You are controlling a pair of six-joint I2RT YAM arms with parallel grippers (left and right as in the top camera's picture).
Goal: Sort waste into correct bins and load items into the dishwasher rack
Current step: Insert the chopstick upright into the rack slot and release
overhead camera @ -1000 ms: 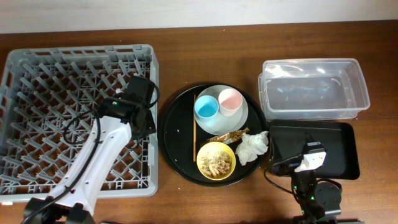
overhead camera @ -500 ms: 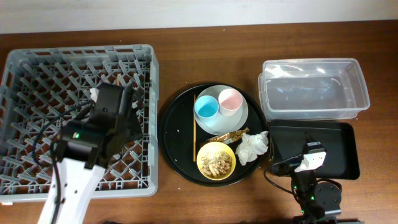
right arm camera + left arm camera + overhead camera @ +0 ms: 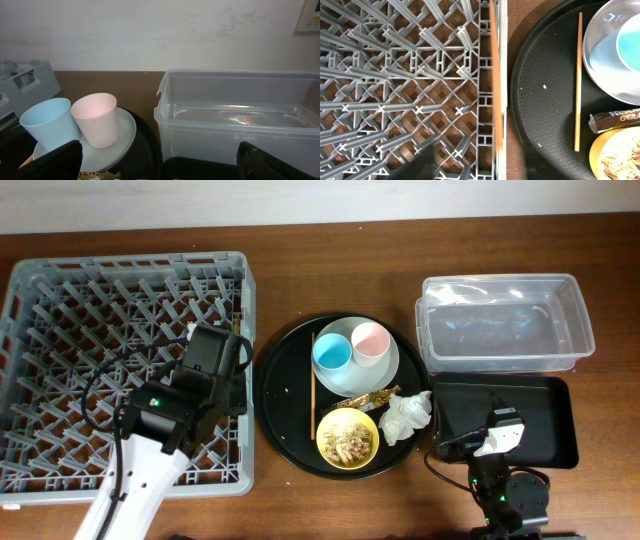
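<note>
The grey dishwasher rack (image 3: 60,310) fills the left. My left gripper (image 3: 213,358) hangs over its right edge (image 3: 487,115), opening around one wooden chopstick (image 3: 494,75) that shows blurred, close to the lens; one dark finger (image 3: 417,162) shows. The other chopstick (image 3: 313,380) (image 3: 578,80) lies on the round black tray beside the pale plate (image 3: 385,365) holding the blue cup (image 3: 332,354) and pink cup (image 3: 370,340). The gold wrapper (image 3: 368,396), white napkin (image 3: 407,416) and yellow bowl (image 3: 347,437) of food scraps sit nearby. My right gripper (image 3: 497,430) (image 3: 160,167) is open and empty.
The clear tub (image 3: 505,323) (image 3: 240,107) stands at the back right, with the shallow black rectangular tray (image 3: 545,420) in front of it under the right gripper. The round black tray (image 3: 280,395) sits between the rack and the bins. Both cups show in the right wrist view.
My left arm swung left over the rack's middle, then came back right and nearer, to the rack's right edge. The right arm and the tray's contents have not moved.
</note>
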